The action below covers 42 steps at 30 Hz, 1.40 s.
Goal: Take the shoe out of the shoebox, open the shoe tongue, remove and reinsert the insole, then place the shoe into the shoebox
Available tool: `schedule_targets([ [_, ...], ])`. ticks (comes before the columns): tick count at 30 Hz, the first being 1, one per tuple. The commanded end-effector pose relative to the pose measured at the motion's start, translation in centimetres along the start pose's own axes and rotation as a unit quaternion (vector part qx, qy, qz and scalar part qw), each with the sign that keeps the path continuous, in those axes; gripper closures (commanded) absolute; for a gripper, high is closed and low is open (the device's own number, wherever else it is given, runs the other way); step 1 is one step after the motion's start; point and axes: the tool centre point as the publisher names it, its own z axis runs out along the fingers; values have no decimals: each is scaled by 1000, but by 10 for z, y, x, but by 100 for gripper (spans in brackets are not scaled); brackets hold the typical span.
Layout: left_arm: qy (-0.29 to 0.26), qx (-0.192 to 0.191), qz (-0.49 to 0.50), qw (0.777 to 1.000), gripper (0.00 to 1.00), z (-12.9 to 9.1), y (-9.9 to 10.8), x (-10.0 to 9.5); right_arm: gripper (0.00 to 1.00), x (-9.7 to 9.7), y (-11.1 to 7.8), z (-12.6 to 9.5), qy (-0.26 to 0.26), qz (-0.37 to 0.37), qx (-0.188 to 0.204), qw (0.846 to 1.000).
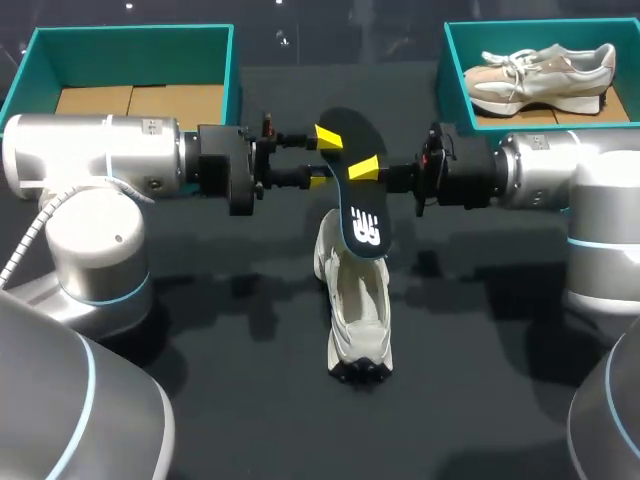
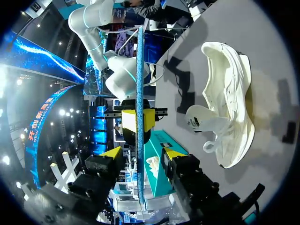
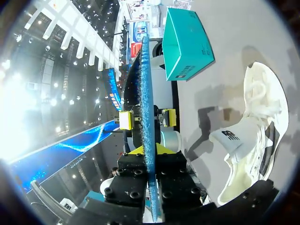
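I'm seeing the R gripper [image 3: 147, 151] clamping the black insole [image 1: 362, 215] from both sides, holding it up at centre frame, logo end hanging just over the white shoe [image 1: 358, 310]. The shoe is lying on the table [image 1: 240, 400] below centre. The L gripper [image 2: 142, 152] is closing w/ fingers apart, one each side of the insole, not touching it. The teal shoebox [image 1: 130, 35] at upper left is showing only cardboard. The 2nd box [image 1: 452, 80] at upper right is holding a beige shoe [image 1: 540, 75].

Black table [image 1: 250, 420], beige shoe [image 1: 540, 78], perhaps cardboard liner [image 1: 140, 100]
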Motion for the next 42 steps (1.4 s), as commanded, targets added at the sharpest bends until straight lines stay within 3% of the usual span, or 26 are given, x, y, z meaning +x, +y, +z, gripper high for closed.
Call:
schedule_targets([
  [1, -5, 2, 1, 1000, 54, 8, 3, 1, 100, -1, 0, 9, 0, -1, -2, 1000],
  [21, -18, 14, -4, 1000, 79, 22, 4, 0, 100, -3, 7, 19, 11, -8, -4, 1000],
  [24, -17, 14, -3, 1000, 100, 25, 6, 1, 100, -3, 8, 18, 12, -8, -4, 1000],
  [29, -15, 14, -3, 1000, 100, 28, 7, 2, 100, -5, 10, 16, 17, -7, -4, 1000],
  [30, -15, 14, -3, 1000, 100, 28, 7, 2, 60, -5, 10, 14, 20, -10, -4, 1000],
  [31, -15, 15, -2, 1000, 100, 27, 7, 2, 41, -5, 10, 13, 21, -11, -4, 1000],
  [32, -16, 14, -3, 1000, 100, 26, 8, 1, 0, -5, 10, 9, 22, -15, -6, 1000],
  [39, -16, 17, -22, 999, 100, 7, 7, 1, 0, -3, 1, -22, 7, -48, -6, 999],
  [42, -17, 21, -29, 999, 100, 0, 4, 0, 0, -3, -1, -39, -19, -81, 22, 996],
])
